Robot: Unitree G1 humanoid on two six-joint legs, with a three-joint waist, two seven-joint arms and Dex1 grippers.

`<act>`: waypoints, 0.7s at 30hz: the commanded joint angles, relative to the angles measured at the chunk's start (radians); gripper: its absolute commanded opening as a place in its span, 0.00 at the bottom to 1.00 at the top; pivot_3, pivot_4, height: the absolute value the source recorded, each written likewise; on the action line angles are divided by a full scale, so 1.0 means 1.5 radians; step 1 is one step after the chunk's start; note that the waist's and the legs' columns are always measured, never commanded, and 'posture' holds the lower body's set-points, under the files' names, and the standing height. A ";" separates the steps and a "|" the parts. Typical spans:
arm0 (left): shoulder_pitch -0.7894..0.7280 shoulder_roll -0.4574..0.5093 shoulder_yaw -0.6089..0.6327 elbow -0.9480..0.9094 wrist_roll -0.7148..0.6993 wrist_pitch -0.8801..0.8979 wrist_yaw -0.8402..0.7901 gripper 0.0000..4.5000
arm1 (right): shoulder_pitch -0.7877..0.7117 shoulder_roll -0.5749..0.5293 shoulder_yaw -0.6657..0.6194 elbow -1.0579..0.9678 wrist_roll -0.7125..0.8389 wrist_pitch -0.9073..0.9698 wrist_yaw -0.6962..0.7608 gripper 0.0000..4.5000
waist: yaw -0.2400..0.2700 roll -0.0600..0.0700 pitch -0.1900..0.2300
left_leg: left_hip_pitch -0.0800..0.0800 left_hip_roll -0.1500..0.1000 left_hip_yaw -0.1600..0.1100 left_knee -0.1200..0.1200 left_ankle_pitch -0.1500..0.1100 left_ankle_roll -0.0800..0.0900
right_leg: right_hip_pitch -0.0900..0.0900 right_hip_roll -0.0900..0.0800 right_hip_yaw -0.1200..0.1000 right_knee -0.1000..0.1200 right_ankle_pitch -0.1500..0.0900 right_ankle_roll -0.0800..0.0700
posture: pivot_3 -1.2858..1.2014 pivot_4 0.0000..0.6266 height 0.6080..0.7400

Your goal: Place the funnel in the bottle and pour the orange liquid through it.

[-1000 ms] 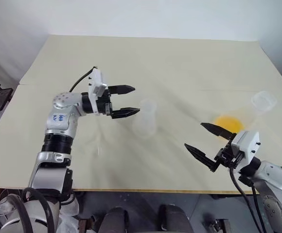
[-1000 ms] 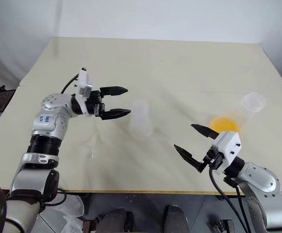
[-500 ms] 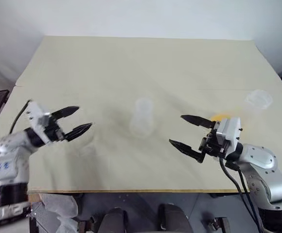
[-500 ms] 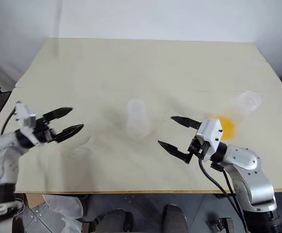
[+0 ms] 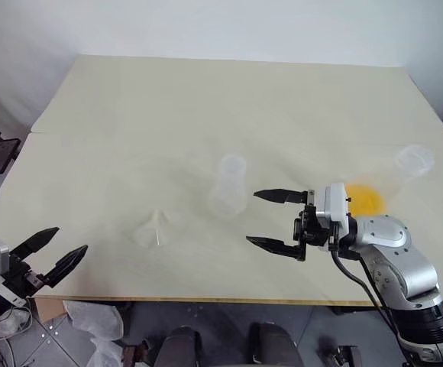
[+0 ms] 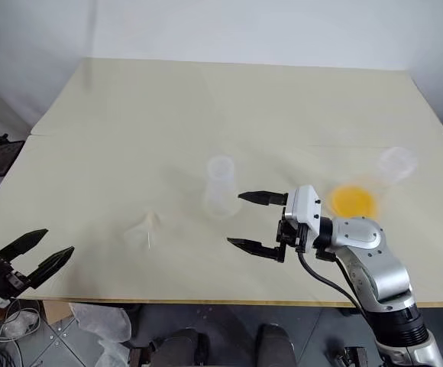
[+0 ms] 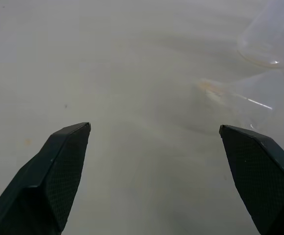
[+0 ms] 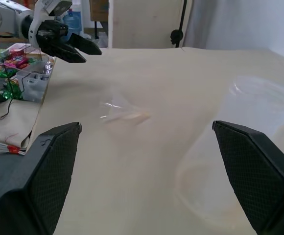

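The clear bottle [image 5: 229, 187] stands upright near the middle of the table. To its left the transparent funnel [image 5: 151, 228] lies on its side, and the left wrist view also shows the funnel [image 7: 240, 98] beside the bottle [image 7: 272, 34]. The orange liquid [image 5: 365, 197] sits in a clear cup to the right. My left gripper [image 5: 69, 239] hangs open and empty over the table's front left corner. My right gripper [image 5: 253, 218] is open and empty, pointing left, just right of the bottle and in front of it. In the right wrist view the funnel [image 8: 120, 111] lies ahead, the bottle [image 8: 245, 142] close by.
The clear cup's rim shows at the right edge, behind the orange liquid. The beige table [image 5: 206, 99] stretches bare toward the back. Off the table's left side, the right wrist view shows boxes and clutter [image 8: 14, 73].
My left arm has swung away from the bottle, down and back to the front left corner. My right gripper has moved left toward the bottle and turned to point left.
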 commanded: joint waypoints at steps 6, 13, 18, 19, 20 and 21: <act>0.007 -0.003 -0.116 -0.128 -0.012 0.032 0.010 1.00 | 0.018 0.000 -0.018 -0.003 0.002 -0.014 -0.003 1.00 | -0.001 0.000 0.000 | 0.000 -0.001 0.001 0.000 0.000 0.000 | 0.000 0.000 0.001 0.000 0.000 0.000 | 0.52 0.24 1.00; -0.085 -0.017 -0.197 -0.042 0.053 -0.012 0.049 1.00 | 0.044 0.000 -0.026 -0.019 0.007 -0.010 -0.017 1.00 | -0.001 0.000 0.000 | 0.000 -0.001 0.002 0.000 0.000 0.000 | 0.000 0.001 0.001 0.000 0.000 0.000 | 0.52 0.24 1.00; -0.134 -0.010 -0.233 0.032 0.083 -0.041 0.035 0.81 | 0.064 -0.010 -0.040 -0.033 0.006 -0.009 -0.029 1.00 | -0.001 0.000 0.000 | 0.001 0.000 0.002 -0.001 0.000 0.000 | 0.000 0.001 0.001 0.000 0.000 0.000 | 0.52 0.24 1.00; -0.144 -0.010 -0.236 0.044 0.089 -0.047 0.037 0.74 | 0.070 -0.010 -0.044 -0.037 0.005 -0.010 -0.033 1.00 | 0.000 0.000 0.000 | 0.001 0.000 0.002 0.000 0.000 0.000 | 0.000 0.001 0.001 0.000 0.000 0.000 | 0.52 0.24 1.00; -0.151 -0.011 -0.238 0.053 0.090 -0.050 0.037 0.67 | 0.074 -0.010 -0.046 -0.040 0.004 -0.010 -0.036 1.00 | 0.000 0.000 0.000 | 0.001 -0.001 0.002 0.000 0.000 0.000 | 0.000 0.001 0.001 0.000 0.000 0.000 | 0.52 0.24 1.00; -0.158 -0.011 -0.240 0.061 0.093 -0.052 0.037 0.59 | 0.079 -0.010 -0.047 -0.044 0.004 -0.009 -0.039 1.00 | 0.000 0.000 0.000 | 0.001 0.000 0.002 0.000 0.000 0.000 | 0.000 0.001 0.000 0.000 0.000 0.000 | 0.52 0.24 1.00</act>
